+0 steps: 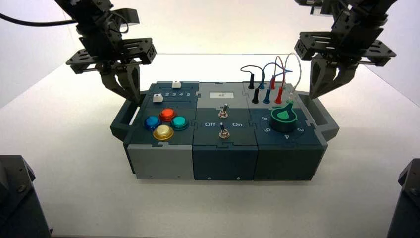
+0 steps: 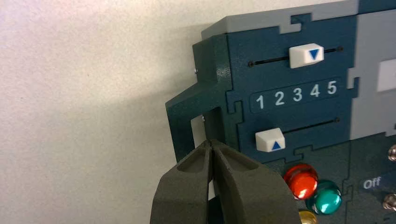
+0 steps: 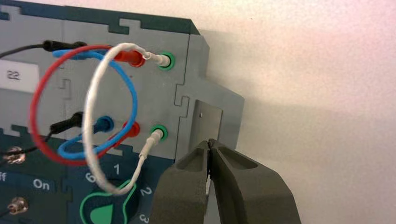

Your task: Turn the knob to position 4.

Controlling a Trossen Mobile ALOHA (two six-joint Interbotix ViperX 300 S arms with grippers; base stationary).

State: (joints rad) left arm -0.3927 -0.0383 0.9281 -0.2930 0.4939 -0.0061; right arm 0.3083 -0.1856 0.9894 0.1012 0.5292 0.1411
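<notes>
The knob [image 1: 284, 118] is a black dial with a green teardrop top on the box's right section; its pointed end faces the far side, toward the wires. The white numeral 4 [image 1: 287, 138] lies on the arc at the knob's near edge, between 5 and 3. My right gripper [image 1: 317, 95] hangs shut and holding nothing over the box's right handle [image 3: 208, 122], behind and to the right of the knob [image 3: 105, 212], which shows only partly in the right wrist view. My left gripper [image 1: 132, 98] hangs shut over the left handle [image 2: 182, 116], holding nothing.
Looped wires [image 1: 277, 74] plugged into sockets stand just behind the knob. Two toggle switches [image 1: 224, 121] marked Off and On sit in the middle section. The left section has coloured push buttons [image 1: 166, 124] and two white sliders [image 2: 306, 54] beside a 1-5 row.
</notes>
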